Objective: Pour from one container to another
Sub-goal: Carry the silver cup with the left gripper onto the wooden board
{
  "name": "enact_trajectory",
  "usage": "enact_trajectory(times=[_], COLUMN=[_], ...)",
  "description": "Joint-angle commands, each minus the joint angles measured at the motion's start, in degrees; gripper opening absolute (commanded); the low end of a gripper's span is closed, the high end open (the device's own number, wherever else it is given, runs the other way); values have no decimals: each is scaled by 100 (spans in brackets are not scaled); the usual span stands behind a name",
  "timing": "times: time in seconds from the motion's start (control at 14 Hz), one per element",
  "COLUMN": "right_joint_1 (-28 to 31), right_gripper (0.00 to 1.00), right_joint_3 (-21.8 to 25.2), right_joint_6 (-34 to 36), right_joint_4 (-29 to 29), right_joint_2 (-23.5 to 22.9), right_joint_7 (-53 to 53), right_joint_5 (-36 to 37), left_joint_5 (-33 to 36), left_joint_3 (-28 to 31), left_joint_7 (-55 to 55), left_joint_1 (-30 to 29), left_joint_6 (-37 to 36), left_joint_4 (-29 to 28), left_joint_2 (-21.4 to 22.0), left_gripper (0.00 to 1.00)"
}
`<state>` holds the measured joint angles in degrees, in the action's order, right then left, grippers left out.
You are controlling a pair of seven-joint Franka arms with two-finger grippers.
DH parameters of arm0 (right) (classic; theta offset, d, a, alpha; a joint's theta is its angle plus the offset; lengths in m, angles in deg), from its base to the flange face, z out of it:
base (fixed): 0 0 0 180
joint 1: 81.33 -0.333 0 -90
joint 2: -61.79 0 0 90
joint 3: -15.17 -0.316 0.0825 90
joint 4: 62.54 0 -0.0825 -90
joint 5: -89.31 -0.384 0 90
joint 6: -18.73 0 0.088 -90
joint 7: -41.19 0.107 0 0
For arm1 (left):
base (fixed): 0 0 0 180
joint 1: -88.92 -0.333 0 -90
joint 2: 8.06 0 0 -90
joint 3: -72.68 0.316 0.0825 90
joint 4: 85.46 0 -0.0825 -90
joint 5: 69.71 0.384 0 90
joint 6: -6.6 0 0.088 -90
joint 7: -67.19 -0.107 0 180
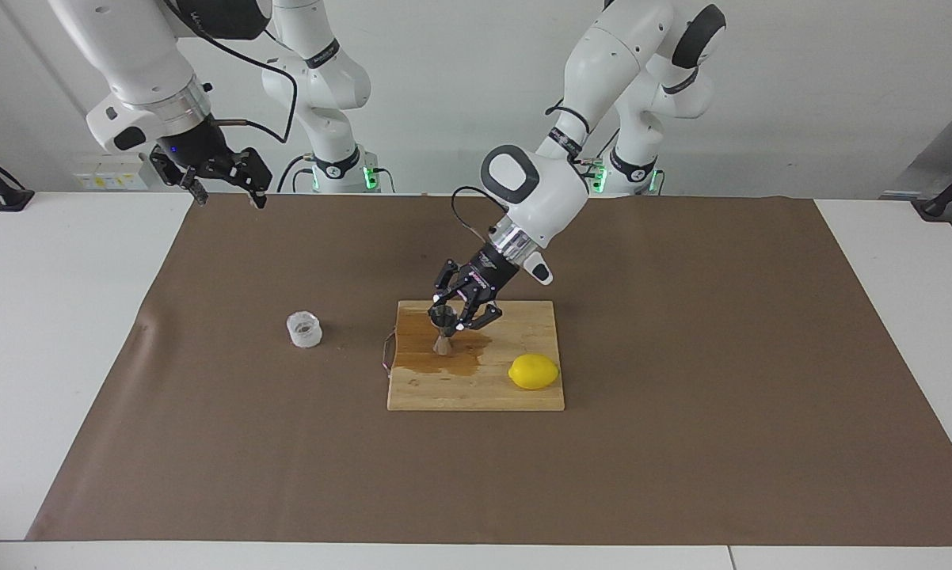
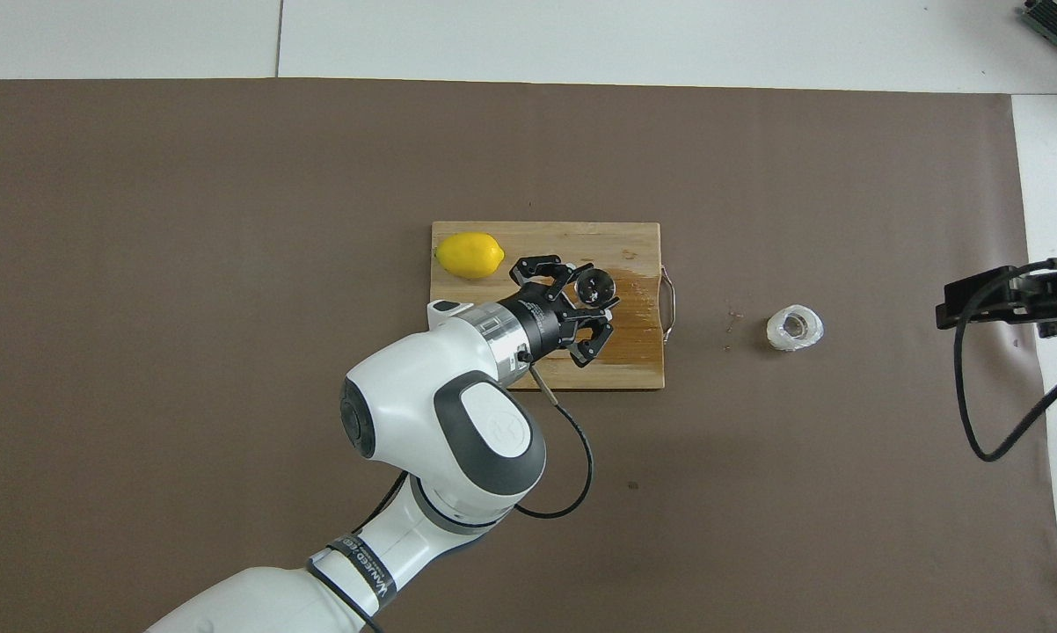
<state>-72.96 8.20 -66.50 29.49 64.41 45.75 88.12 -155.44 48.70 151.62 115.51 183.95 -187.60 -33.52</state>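
Left gripper (image 1: 454,315) is clamped on the jigger (image 1: 443,332), over the wet end of the board (image 1: 476,396). Jigger looks upright, mouth up; from the facing view I can't tell for sure if its foot touches the board or hangs just above it. Overhead view shows the jigger's round mouth (image 2: 595,285) over the dark stain (image 2: 625,330).

Cup (image 1: 303,329) sits on the mat (image 1: 682,443), off the board, toward the right arm's end of the table, well apart from the jigger. It stands upright with a little dark residue inside; nothing holds it.

Right gripper (image 1: 226,180) waits with fingers spread, empty, up over the mat's corner at its own end.

Lemon (image 1: 534,371) is on the board, at the end toward the left arm, clear of the gripper.

Step, as I read it: placing. The jigger is being set down on the board, with no tilt yet, so no pour is under way. The stain suggests a spill, so the board is slick.

Next move needs:
1. Keep the jigger level while lowering it.
2. Set the jigger on the board and let go.
3. Tilt slowly in any later pour; both mouths are small, so a miss means another spill.
4. The cup is light and unbraced, so contact could knock it.
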Motion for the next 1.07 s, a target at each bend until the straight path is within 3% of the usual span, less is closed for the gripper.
enact_trajectory(times=[0.0, 0.5, 0.64, 0.72, 0.86, 0.93, 1.0], right_joint_1=[42, 51, 51, 51, 51, 51, 51], right_gripper=[100, 100, 100, 100, 100, 100, 100], right_joint_3=[-24, -23, -15, -15, -23, -15, -23], right_joint_6=[42, 42, 42, 33, 42, 33, 42], right_joint_4=[79, 88, 79, 79, 79, 79, 79], right_joint_2=[98, 89, 89, 98, 89, 98, 98], right_joint_7=[-7, -7, -7, -7, -7, -7, -7], right_joint_5=[-110, -110, -110, -110, -110, -110, -110], left_joint_5=[-85, -76, -76, -59, -50, -50, -50], left_joint_3=[-62, -63, -63, -63, -63, -63, -63], left_joint_7=[-32, -32, -32, -32, -32, -32, -32], left_joint_1=[83, 215, 233, 233, 242, 242, 242], left_joint_6=[377, 563, 589, 590, 590, 590, 590], left_joint_4=[238, 186, 177, 177, 177, 177, 177], left_joint_2=[-179, -293, -293, -293, -293, -293, -293], left_gripper=[0, 0, 5, 22, 82, 100, 100])
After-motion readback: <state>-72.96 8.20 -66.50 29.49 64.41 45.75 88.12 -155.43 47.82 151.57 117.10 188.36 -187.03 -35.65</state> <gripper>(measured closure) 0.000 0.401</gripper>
